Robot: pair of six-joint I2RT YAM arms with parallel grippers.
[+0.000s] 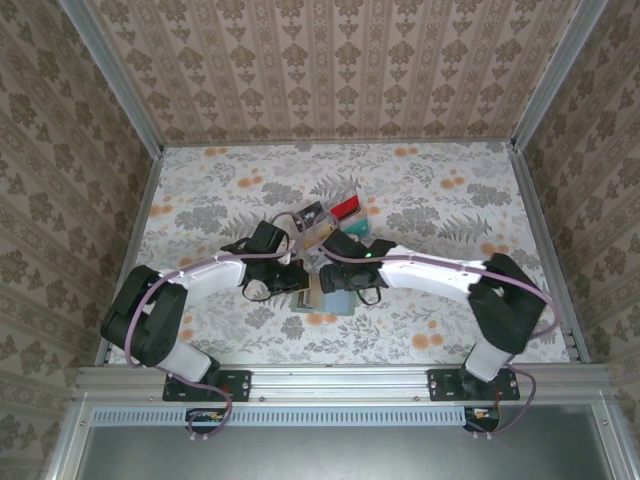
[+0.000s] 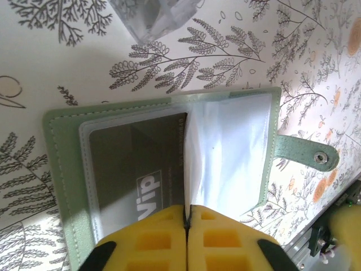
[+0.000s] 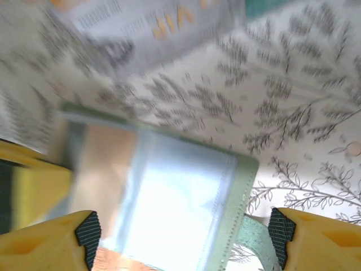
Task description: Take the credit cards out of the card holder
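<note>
Partly done: a black card point(image 1: 310, 213) and a red card point(image 1: 347, 208) lie on the worktop point(image 1: 450, 220), beyond the open card holder point(image 2: 59, 169) (a tan card point(image 2: 130, 164) sits inside). The left hand point(image 2: 187, 226) is closed on a clear sleeve point(image 2: 225, 152); the right hand point(image 3: 183, 230) hangs open above.

left claw point(image 2: 187, 213) pinched shut; right claw point(image 3: 185, 230) spread wide; arms bent inward
</note>
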